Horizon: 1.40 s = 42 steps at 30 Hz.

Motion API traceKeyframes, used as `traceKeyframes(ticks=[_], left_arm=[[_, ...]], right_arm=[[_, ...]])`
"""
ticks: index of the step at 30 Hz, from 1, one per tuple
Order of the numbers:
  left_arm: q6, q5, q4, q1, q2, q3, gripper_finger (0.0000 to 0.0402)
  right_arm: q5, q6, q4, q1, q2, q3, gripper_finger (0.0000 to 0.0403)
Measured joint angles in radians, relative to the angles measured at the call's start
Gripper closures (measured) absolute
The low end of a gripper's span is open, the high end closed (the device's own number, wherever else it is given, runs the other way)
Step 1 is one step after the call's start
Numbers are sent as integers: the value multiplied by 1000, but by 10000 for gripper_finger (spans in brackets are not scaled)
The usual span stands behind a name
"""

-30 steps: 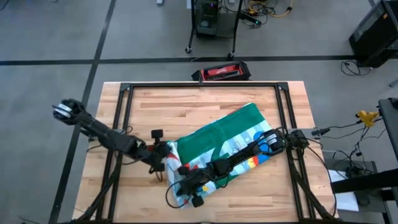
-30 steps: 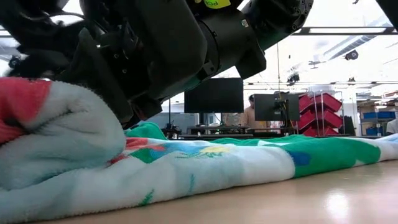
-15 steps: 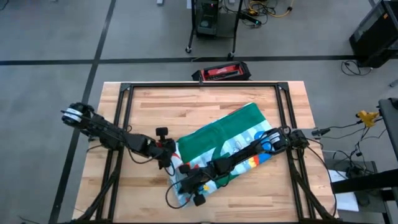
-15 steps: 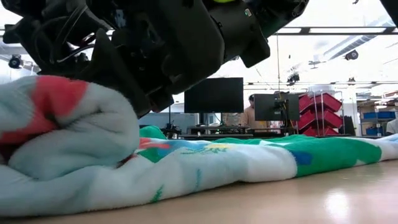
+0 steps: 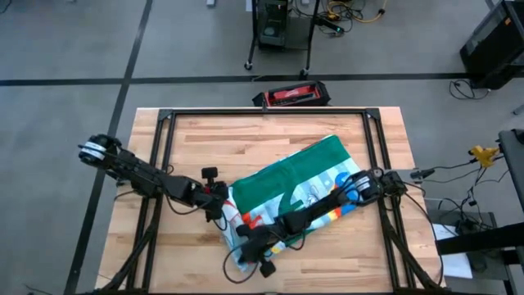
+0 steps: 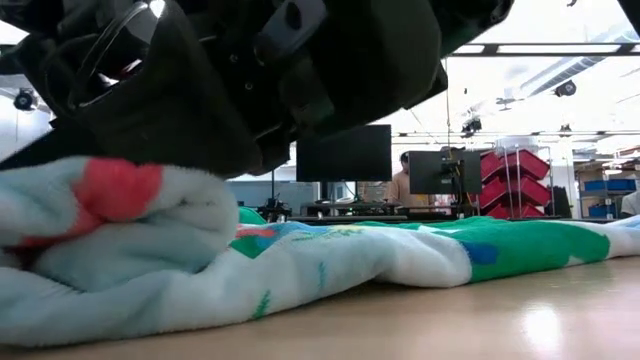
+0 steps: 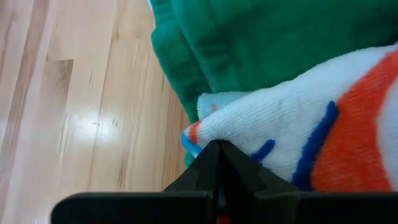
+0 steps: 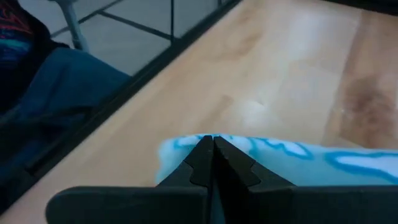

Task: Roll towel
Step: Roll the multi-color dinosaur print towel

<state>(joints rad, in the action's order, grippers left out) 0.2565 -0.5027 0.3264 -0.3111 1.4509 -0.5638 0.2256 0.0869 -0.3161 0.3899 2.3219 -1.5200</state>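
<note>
High view: I am seeing the towel (image 5: 295, 184) lying diagonally across the wooden table (image 5: 188, 139), green side up toward the far right, printed face bunching at the near end. I am holding the left gripper (image 5: 221, 206) with jaws fully closed, tips pinching the towel's left edge where the printed face is folding over the green. I am keeping the right gripper (image 5: 250, 243) at the near rolled end, jaws fully closed on pale blue-printed cloth.

The right gripper (image 8: 212, 149) has its dark fingers pressed together, pinching the pale, blue-printed edge of the towel (image 8: 311, 163) above the wooden table (image 8: 273, 81), near its edge.
</note>
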Motion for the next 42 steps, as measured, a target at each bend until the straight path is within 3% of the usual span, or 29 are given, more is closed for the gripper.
traceKeyframes(ticks=[9, 16, 24, 27, 42], left_arm=[[-39, 1, -36, 2, 0, 10, 401], [-39, 4, -39, 2, 0, 10, 401], [-39, 5, -39, 0, -7, 11, 401], [-38, 14, -37, -1, -17, 10, 401], [-10, 34, 85, -27, -252, 11, 401]], right_arm=[[-15, -46, -93, 10, 25, 14, 403], [-5, 7, -94, 9, -18, 14, 403], [-9, 164, -75, -103, -85, 13, 403], [44, 175, -74, -154, -82, 14, 403], [153, 203, -98, -227, 10, 67, 403]])
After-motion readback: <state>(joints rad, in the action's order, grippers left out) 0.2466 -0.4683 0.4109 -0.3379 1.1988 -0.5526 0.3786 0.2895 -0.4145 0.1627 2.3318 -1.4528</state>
